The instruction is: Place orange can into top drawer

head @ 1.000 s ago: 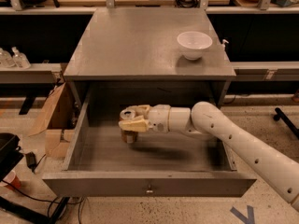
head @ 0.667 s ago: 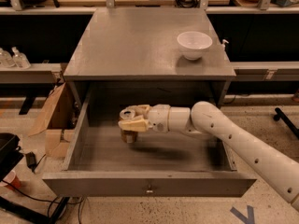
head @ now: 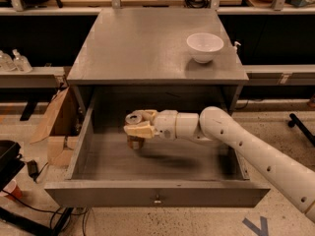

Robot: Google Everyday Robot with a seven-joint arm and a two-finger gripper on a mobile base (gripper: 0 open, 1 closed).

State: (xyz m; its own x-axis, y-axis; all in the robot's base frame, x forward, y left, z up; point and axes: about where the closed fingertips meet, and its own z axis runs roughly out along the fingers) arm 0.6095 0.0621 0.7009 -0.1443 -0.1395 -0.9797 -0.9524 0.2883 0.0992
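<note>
The cream two-finger pincer [head: 139,125] is opening around the small gold-orange cylindrical can [head: 133,142]; the wide grey pulled-out top drawer [head: 113,195] surrounds and lies below it.

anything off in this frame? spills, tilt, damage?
Nothing stands out. The gripper is releasing the orange can upright inside the open top drawer. The white bowl sits upright on the cabinet top. No spill or damage shows.

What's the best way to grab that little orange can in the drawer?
Across its mid-body, from the side: the orange can is upright, narrow and round. The gripper, inside the top drawer, has its jaws opening around it that way.
</note>
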